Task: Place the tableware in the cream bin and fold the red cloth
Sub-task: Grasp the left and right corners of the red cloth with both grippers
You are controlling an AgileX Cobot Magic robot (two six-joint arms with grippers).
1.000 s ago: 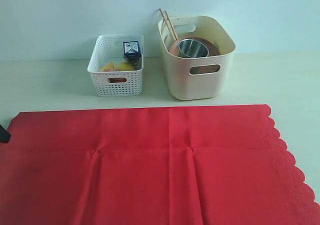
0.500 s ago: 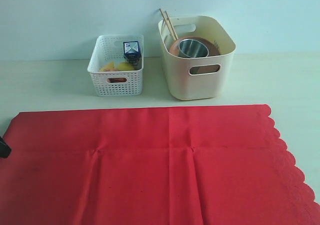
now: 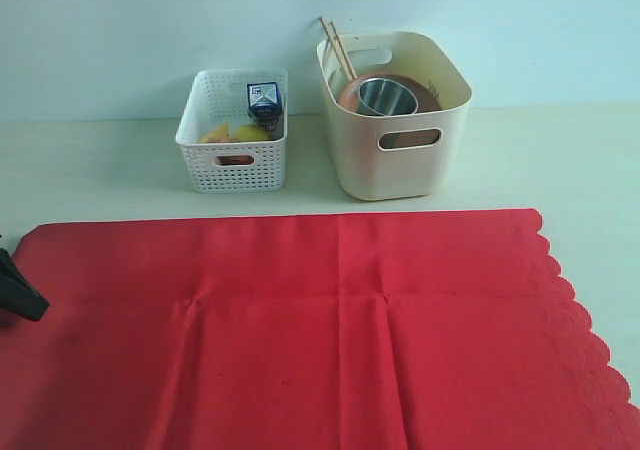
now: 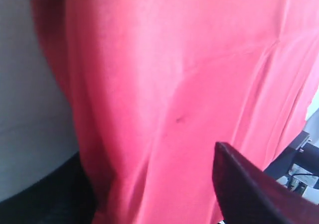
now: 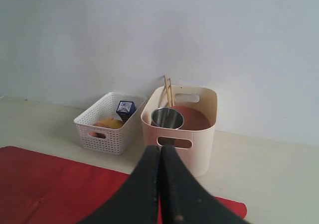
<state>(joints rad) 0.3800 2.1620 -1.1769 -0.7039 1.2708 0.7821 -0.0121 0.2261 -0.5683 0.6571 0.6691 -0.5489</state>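
Red cloth [image 3: 320,330] lies spread flat on the desk [image 3: 560,150] across the lower frame, below the cream bin [image 3: 395,165] holding the steel cup [image 3: 386,96] and chopsticks [image 3: 335,45] at upper centre; the left pincer [image 4: 147,174] gapes wide over the cloth's edge, the right pincer [image 5: 159,152] pressed closed, empty.

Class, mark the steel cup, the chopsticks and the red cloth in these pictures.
steel cup [image 3: 386,96], exterior view, its shiny inside wall.
chopsticks [image 3: 338,52], exterior view, upper shaft of one stick.
red cloth [image 3: 300,320], exterior view, flat middle of the sheet.
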